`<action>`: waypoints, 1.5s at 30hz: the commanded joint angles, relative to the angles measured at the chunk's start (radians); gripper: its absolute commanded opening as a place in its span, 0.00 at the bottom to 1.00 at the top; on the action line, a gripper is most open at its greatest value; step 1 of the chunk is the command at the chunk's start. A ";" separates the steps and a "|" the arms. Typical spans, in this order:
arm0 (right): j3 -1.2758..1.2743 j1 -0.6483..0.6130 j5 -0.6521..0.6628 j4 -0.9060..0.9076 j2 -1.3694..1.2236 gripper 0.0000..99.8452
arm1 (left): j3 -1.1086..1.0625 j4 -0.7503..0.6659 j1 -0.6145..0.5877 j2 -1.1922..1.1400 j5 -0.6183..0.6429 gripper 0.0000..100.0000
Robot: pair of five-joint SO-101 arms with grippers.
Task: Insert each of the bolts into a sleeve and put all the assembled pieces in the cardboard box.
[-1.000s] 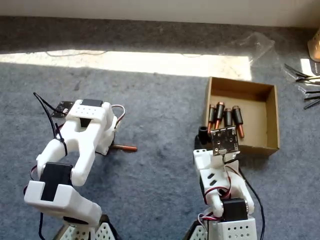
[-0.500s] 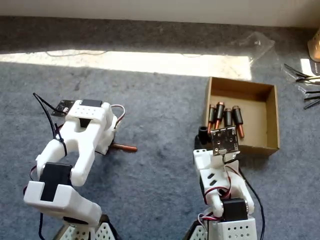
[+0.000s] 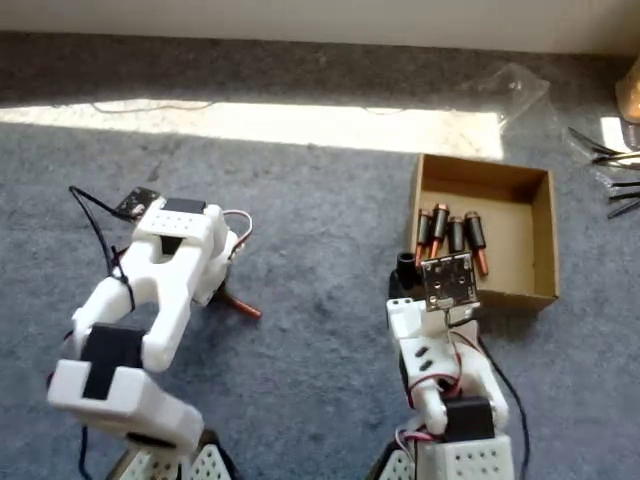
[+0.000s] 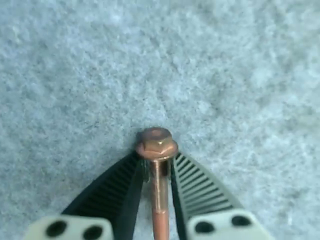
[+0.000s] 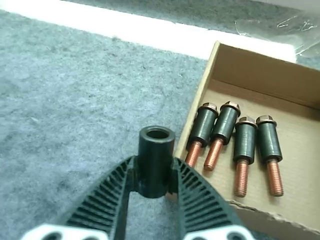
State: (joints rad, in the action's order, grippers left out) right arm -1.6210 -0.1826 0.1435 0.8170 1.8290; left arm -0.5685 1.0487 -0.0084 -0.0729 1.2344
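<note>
Lying under it all is the grey, fuzzy desk (image 3: 320,220), with a bright strip of sun (image 3: 250,125) across its far part. Two white arms stand at the near edge. The left arm (image 3: 150,290) bends out over the left side of the desk. The right arm (image 3: 440,370) points at the box (image 3: 545,240).

The box is brown cardboard and open on top. It sits on the right side of the desk, well apart from the left arm. Four done pieces (image 3: 452,238) lie side by side on its floor. Each one is a copper bolt inside a dark sleeve. In the right wrist view, they (image 5: 235,145) all have their heads at the far end, and the bare threads stick out at the near end.

The right jaws are clenched on one more dark sleeve (image 5: 156,160). It has no bolt in it, and its open hole faces the camera. From above, this sleeve (image 3: 406,266) is just beside the box's left wall, on the outside.

The left jaws are clenched on a copper bolt (image 4: 156,170). They grip its thin part, and the six-sided head sticks out past the tips. From above, the bolt (image 3: 243,306) pokes out from under the left arm, low over the desk. I cannot tell if it touches the desk.
</note>
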 commanded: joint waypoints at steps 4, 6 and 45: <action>0.010 -0.008 0.012 -0.035 0.010 0.01 | 0.012 -0.009 -0.013 0.039 -0.008 0.01; 0.010 -0.008 0.012 -0.035 0.010 0.01 | 0.013 -0.009 -0.013 0.039 -0.008 0.01; 0.010 -0.007 0.012 -0.035 0.010 0.01 | 0.240 0.089 0.024 -0.030 -1.415 0.01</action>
State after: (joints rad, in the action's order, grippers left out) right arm -1.6210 -0.1826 0.1435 0.8170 1.8290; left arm -0.3153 1.2206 -0.0100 -0.0852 -0.1680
